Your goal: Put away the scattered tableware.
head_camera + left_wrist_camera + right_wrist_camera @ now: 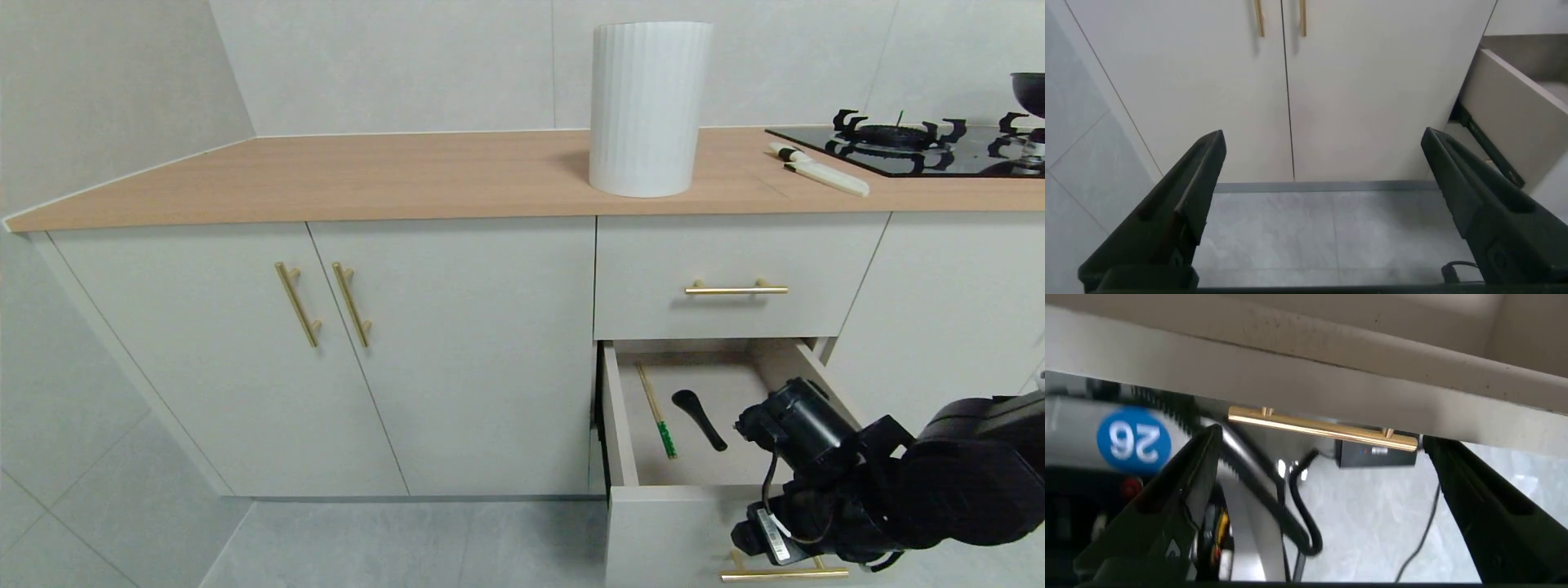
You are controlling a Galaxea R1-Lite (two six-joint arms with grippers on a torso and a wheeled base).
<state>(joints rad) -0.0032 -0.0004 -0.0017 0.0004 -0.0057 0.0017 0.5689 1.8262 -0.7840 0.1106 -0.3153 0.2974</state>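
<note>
The lower drawer (618, 416) stands pulled out under the counter. Inside lie a pair of chopsticks (657, 412) with green ends and a black spoon (700, 418). On the counter near the stove rests a white knife (816, 170). My right gripper (1319, 441) is open, down at the drawer's front, with the brass handle (1323, 429) just beyond its fingertips and nothing held. That handle (784, 573) shows below my right arm in the head view. My left gripper (1323, 151) is open and empty, low before the cabinet doors (1290, 73).
A tall white ribbed container (649, 106) stands on the wooden counter (367, 175). A black gas hob (922, 147) sits at the right. The upper drawer (735, 278) is closed. The open drawer's side (1511, 106) juts out beside my left gripper.
</note>
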